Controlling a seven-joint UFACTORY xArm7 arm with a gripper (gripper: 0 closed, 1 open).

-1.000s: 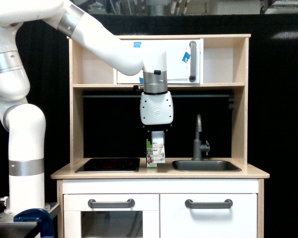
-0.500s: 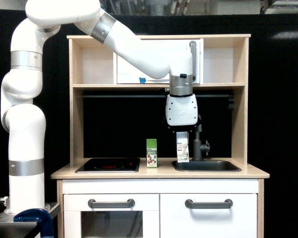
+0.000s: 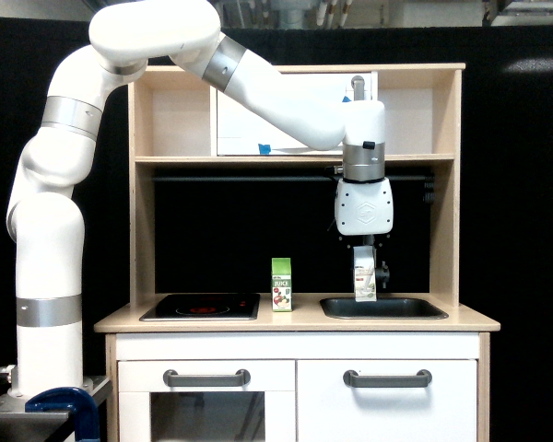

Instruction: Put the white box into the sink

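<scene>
The white box (image 3: pixel 365 282) hangs upright in my gripper (image 3: pixel 364 255), which is shut on its gabled top. The carton's bottom edge sits just above the rim of the sink (image 3: pixel 383 308), over the basin's left half. The sink is a shallow dark grey basin set in the wooden counter at the exterior view's right. Its faucet is mostly hidden behind the box and the gripper body.
A green juice carton (image 3: pixel 282 284) stands on the counter (image 3: pixel 295 321) between the black stovetop (image 3: pixel 201 307) and the sink. A wooden shelf (image 3: pixel 295 159) with a white cabinet (image 3: pixel 295 115) spans above my wrist. Side panels of the play kitchen close in both ends.
My arm has carried the white box toward the exterior view's right, from beside the green juice carton to above the sink. The gripper stays shut on it.
</scene>
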